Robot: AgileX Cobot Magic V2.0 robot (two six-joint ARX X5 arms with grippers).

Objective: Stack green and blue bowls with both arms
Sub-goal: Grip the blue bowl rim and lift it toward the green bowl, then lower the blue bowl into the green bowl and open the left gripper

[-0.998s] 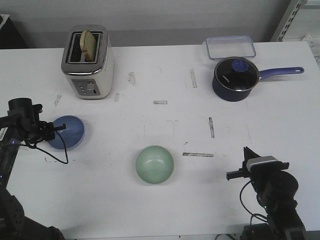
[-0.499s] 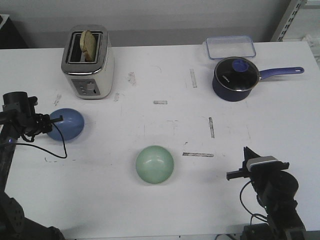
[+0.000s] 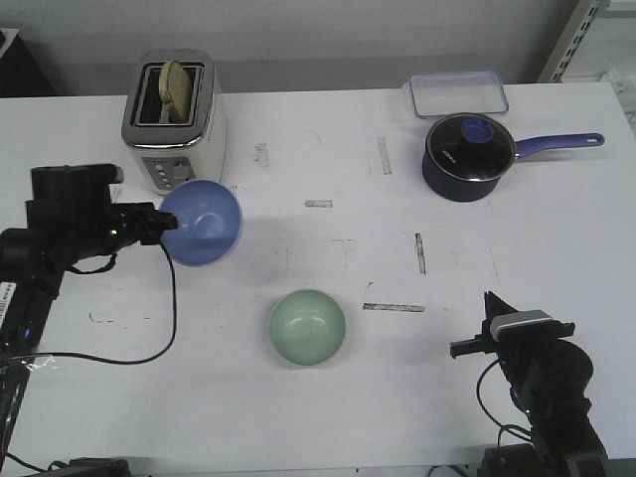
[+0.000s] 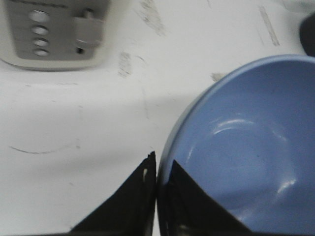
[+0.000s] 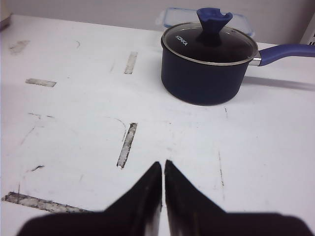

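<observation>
Front view shows my left claw (image 3: 167,225) pinching the rim of the blue bowl (image 3: 203,222), which hangs tilted above the table (image 3: 298,417) with its hollow turned toward the camera, just in front of the toaster (image 3: 175,124). Left wrist view has my two dark fingers (image 4: 135,204) closed tight on the near edge of the blue bowl (image 4: 241,147), one finger outside the wall and one inside; the bowl fills the side away from the toaster's control panel (image 4: 54,32).

Nearer the front edge and a little toward my right, the green bowl (image 3: 308,327) sits upright on the table, well apart from the blue one and from both claws.

My right claw (image 3: 475,347) rests low near the front right corner, well apart from either bowl. Its wrist view shows my right claw (image 5: 163,187) with the fingers pressed together, nothing between them, pointing across bare, scuffed table toward the navy saucepan (image 5: 209,66) with its lid on.
</observation>
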